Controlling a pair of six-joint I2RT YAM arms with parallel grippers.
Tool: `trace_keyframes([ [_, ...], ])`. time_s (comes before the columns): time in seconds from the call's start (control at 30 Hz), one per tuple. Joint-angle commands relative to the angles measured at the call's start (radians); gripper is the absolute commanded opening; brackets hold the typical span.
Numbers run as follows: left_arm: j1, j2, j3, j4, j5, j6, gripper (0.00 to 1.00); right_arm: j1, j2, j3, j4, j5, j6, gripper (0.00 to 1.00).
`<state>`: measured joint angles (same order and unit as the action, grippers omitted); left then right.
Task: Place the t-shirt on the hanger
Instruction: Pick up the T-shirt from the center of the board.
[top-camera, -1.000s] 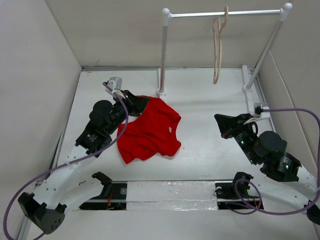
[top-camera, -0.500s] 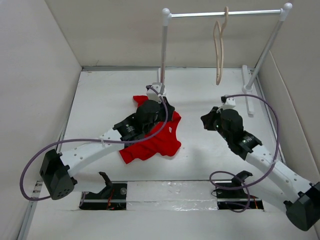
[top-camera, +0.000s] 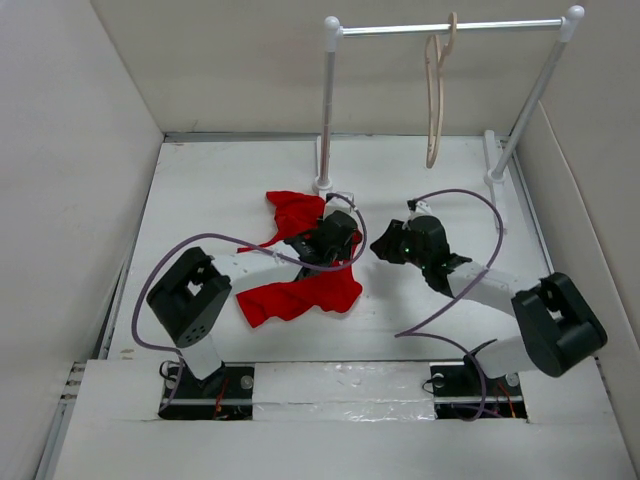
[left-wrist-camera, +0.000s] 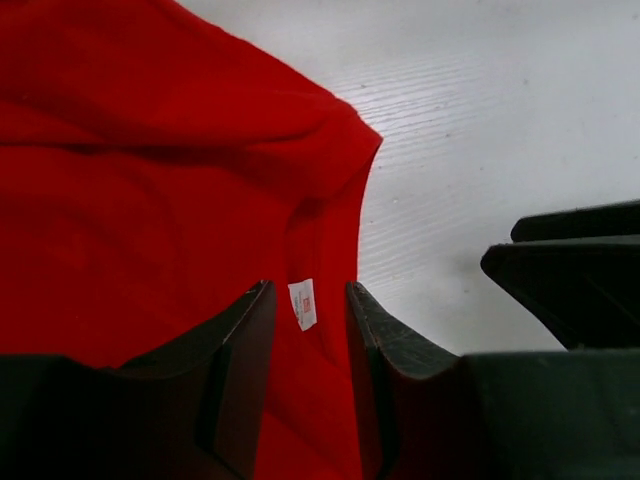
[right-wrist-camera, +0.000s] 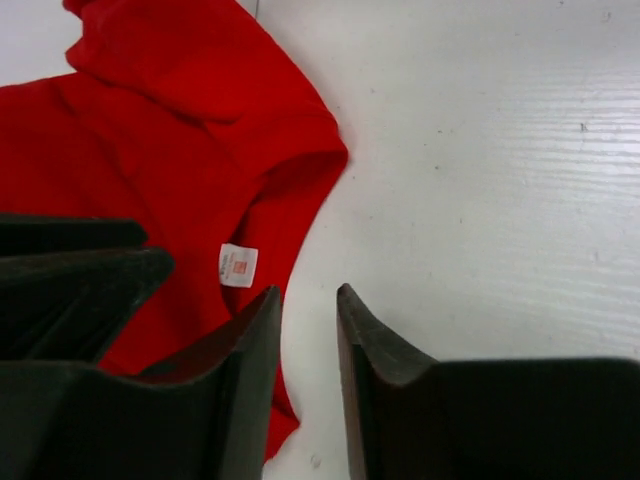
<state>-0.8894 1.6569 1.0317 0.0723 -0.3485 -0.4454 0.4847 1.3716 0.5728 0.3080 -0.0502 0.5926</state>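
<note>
The red t-shirt (top-camera: 300, 290) lies crumpled on the white table, one part bunched up toward the back. My left gripper (top-camera: 350, 243) is low over its right edge. In the left wrist view the t-shirt (left-wrist-camera: 150, 180) fills the left side, and my left gripper (left-wrist-camera: 308, 290) has its jaws a little apart over the collar and its white label (left-wrist-camera: 303, 303). My right gripper (top-camera: 378, 250) faces it from the right. In the right wrist view my right gripper (right-wrist-camera: 308, 292) is narrowly open and empty at the t-shirt's (right-wrist-camera: 190, 120) edge. The beige hanger (top-camera: 435, 95) hangs on the rod.
A white rack with a silver rod (top-camera: 450, 27) stands at the back, its left post (top-camera: 327, 110) just behind the shirt. White walls close in the left, right and back sides. The two grippers are almost tip to tip; the right one shows in the left wrist view (left-wrist-camera: 570, 280).
Both arms have reached toward the middle and met at the shirt's right edge. The shirt still lies crumpled, with a part bunched up toward the back.
</note>
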Motion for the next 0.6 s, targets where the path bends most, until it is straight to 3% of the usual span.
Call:
trace_keyframes([
  [0.0, -0.002, 0.001, 0.050, 0.021, -0.040, 0.027, 0.30, -0.003, 0.093, 0.013, 0.226, 0.028, -0.005, 0.40],
  [0.03, -0.002, -0.002, 0.042, 0.032, -0.034, 0.024, 0.30, -0.003, 0.119, 0.028, 0.230, 0.029, -0.005, 0.47],
  [0.1, -0.002, -0.019, 0.018, 0.052, -0.049, 0.010, 0.30, -0.003, 0.187, 0.065, 0.233, 0.007, -0.005, 0.49],
  [0.2, 0.010, -0.029, 0.002, 0.061, -0.037, 0.005, 0.30, 0.006, 0.323, 0.137, 0.235, 0.009, 0.004, 0.50],
  [0.57, 0.020, -0.132, -0.071, 0.092, 0.016, -0.030, 0.28, 0.074, 0.423, 0.239, 0.195, 0.232, 0.033, 0.49],
])
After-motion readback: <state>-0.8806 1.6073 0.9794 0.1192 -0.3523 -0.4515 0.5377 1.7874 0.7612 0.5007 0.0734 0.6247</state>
